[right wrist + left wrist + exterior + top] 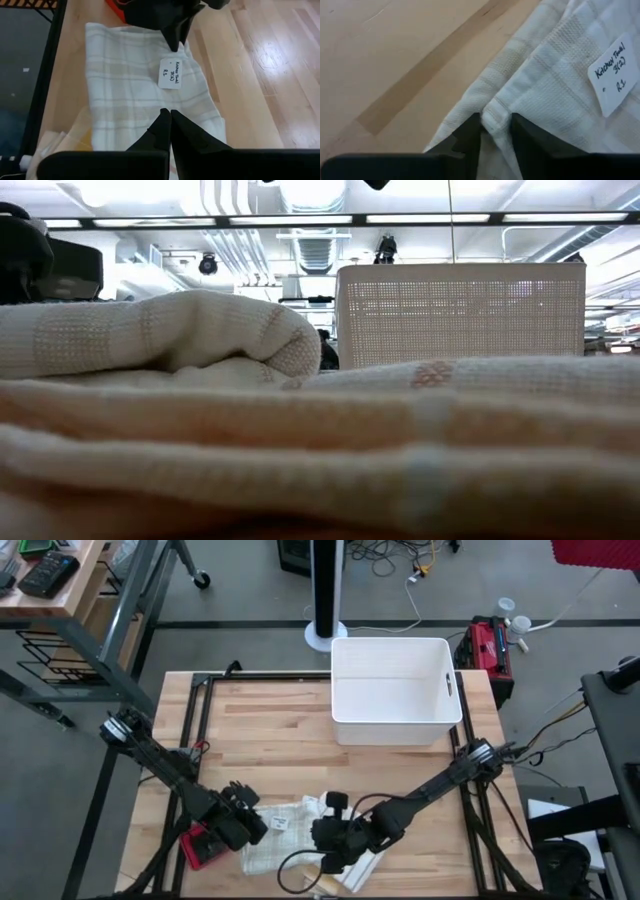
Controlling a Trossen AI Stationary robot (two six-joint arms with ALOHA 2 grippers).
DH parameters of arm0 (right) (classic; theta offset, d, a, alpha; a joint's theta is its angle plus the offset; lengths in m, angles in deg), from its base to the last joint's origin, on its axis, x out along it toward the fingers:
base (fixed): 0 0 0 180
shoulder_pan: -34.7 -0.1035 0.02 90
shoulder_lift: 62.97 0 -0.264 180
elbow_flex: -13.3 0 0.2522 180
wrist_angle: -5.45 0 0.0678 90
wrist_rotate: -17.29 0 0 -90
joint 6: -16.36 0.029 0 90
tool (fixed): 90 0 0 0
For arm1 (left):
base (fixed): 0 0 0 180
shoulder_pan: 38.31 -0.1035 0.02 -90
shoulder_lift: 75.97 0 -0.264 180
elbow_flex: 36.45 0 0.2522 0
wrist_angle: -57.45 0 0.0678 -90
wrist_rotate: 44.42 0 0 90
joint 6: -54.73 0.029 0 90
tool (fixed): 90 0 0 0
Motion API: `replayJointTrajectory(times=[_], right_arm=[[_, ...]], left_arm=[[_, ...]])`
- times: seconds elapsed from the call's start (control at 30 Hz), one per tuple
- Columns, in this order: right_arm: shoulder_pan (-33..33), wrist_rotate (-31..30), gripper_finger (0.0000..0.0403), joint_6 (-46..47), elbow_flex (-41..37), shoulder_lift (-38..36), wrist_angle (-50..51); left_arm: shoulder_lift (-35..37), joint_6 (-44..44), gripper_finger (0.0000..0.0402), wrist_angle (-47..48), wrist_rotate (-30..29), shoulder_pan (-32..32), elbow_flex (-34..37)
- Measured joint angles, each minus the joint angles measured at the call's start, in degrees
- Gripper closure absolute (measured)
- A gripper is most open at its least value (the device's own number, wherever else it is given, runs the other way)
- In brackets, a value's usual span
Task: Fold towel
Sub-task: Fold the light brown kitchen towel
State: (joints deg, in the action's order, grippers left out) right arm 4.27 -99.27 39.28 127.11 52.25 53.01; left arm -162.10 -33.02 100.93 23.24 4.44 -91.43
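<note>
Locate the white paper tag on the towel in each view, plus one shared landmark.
High: paper tag on the towel, between both arms.
Low: not in view; towel folds fill the frame.
Left wrist: at right edge.
Right wrist: centre, beyond the closed fingers.
Shared landmark: the towel's plaid stripes.

Premises: a robotics lab or workshop. A butcher-block table [290, 720] on a black metal frame stands on a grey concrete floor [240, 590]. Loose cables [400, 560] trail across that floor beyond the table's far edge, and a red equipment case [488, 648] sits off the far right corner. The ceiling carries exposed ducting [315, 250] and strip lights [420, 219]. A wooden bench with electronic devices [45, 575] stands off the far left corner.
</note>
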Motion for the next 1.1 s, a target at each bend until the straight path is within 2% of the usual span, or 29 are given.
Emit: replayJointTrajectory(times=[0.23,0.33,0.5,0.77,0.97,1.1], right_arm=[[0.02,-0.19,0.0401,0.00,0.00,0.01,0.02],[0.04,-0.46,0.0401,0.00,0.00,0.02,0.00],[0.04,-0.46,0.0401,0.01,-0.26,0.02,0.00],[0.04,-0.46,0.0401,1.42,-2.46,0.04,-0.20],[0.20,-0.44,0.0401,3.38,-4.83,0.09,-1.82],[0.20,-0.39,0.0401,3.45,-5.47,0.09,-3.28]], left_arm=[[0.00,0.64,0.0376,0.51,0.00,0.07,-1.34],[0.02,2.26,0.0394,1.22,0.02,0.07,-2.36],[0.04,3.34,0.0390,4.03,0.06,0.07,-4.74],[0.04,1.31,0.0395,17.07,0.94,1.47,-11.46],[0.09,-3.79,0.0395,26.87,3.46,3.34,-16.04],[0.09,-6.57,0.0395,28.32,5.32,4.90,-16.16]])
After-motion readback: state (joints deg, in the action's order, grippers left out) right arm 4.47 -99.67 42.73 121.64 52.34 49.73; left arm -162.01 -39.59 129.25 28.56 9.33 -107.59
